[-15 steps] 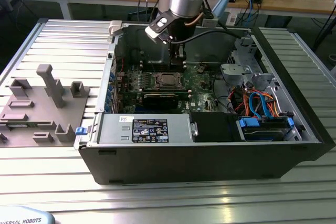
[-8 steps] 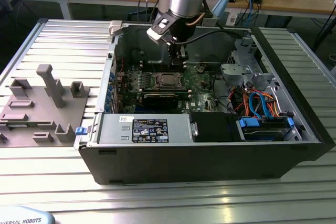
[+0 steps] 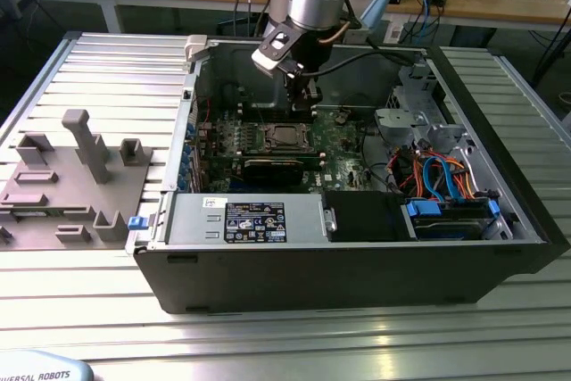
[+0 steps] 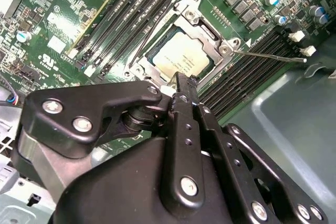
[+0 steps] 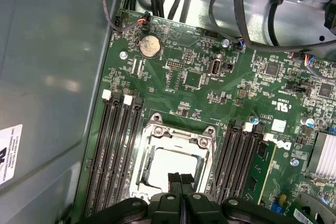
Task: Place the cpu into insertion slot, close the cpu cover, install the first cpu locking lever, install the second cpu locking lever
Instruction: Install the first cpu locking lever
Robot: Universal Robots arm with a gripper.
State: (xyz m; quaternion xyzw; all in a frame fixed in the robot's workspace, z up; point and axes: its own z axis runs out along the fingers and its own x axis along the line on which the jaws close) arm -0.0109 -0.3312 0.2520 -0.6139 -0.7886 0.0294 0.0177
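Note:
The cpu [image 4: 181,59] lies flat in the insertion slot [image 3: 287,136], its pale metal top showing through the window of the cpu cover [image 4: 218,43]. The silver cover frame [image 5: 176,136] rests down around the chip [image 5: 176,162]. My gripper [image 4: 178,81] is shut with nothing between its fingers, its tips at the cover's edge, just over the socket [image 5: 144,156]. In the exterior view the gripper [image 3: 303,106] hangs inside the open computer case right above the socket. One thin wire lever stands away from the socket and crosses the memory slots; the other lies along the socket's side.
Long black memory slots [image 5: 113,150] flank the socket on both sides. Blue and orange cables [image 3: 437,171] and a drive cage [image 3: 415,104] fill the case on the exterior view's right. A grey fixture [image 3: 71,176] sits outside the case on the exterior view's left.

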